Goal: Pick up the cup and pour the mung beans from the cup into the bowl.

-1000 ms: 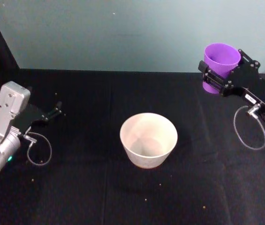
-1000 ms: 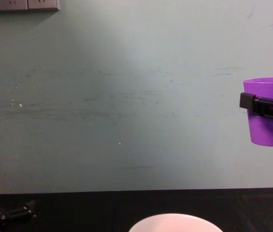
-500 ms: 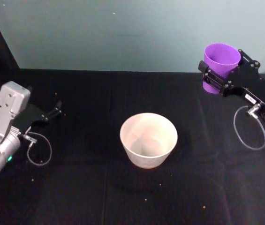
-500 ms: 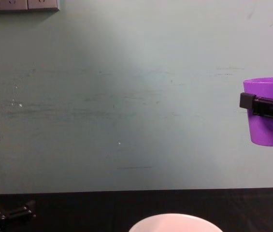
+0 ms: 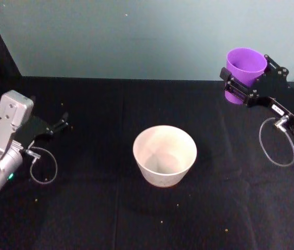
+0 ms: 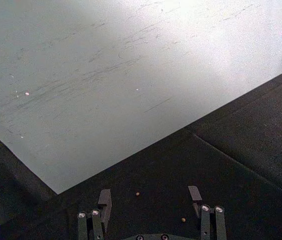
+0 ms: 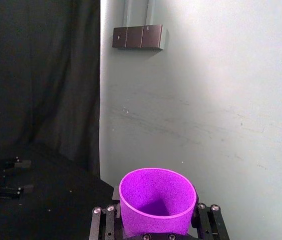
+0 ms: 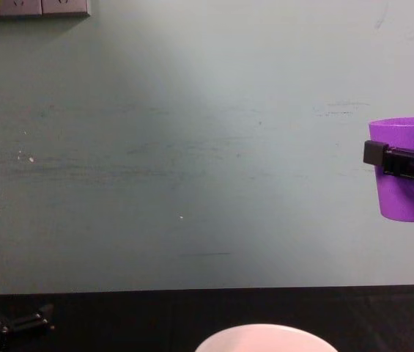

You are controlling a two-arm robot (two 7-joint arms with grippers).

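Note:
The purple cup (image 5: 244,69) hangs upright high above the table at the far right, with my right gripper (image 5: 244,86) shut around its middle. From the chest view the cup (image 8: 407,196) is level, well above the table, and the right gripper (image 8: 401,163) bands it. The right wrist view looks into the cup (image 7: 155,200); its inside shows only purple. The pale bowl (image 5: 164,154) stands upright at the table's middle, down and to the left of the cup; its rim (image 8: 265,336) peeks in low in the chest view. My left gripper (image 5: 58,125) rests open at the far left, holding nothing.
A black cloth covers the table (image 5: 94,208), with a few loose mung beans (image 5: 190,195) scattered near the bowl and front edge. A teal wall (image 5: 136,36) stands close behind the table. Two beans (image 6: 138,193) lie before the left gripper (image 6: 149,197).

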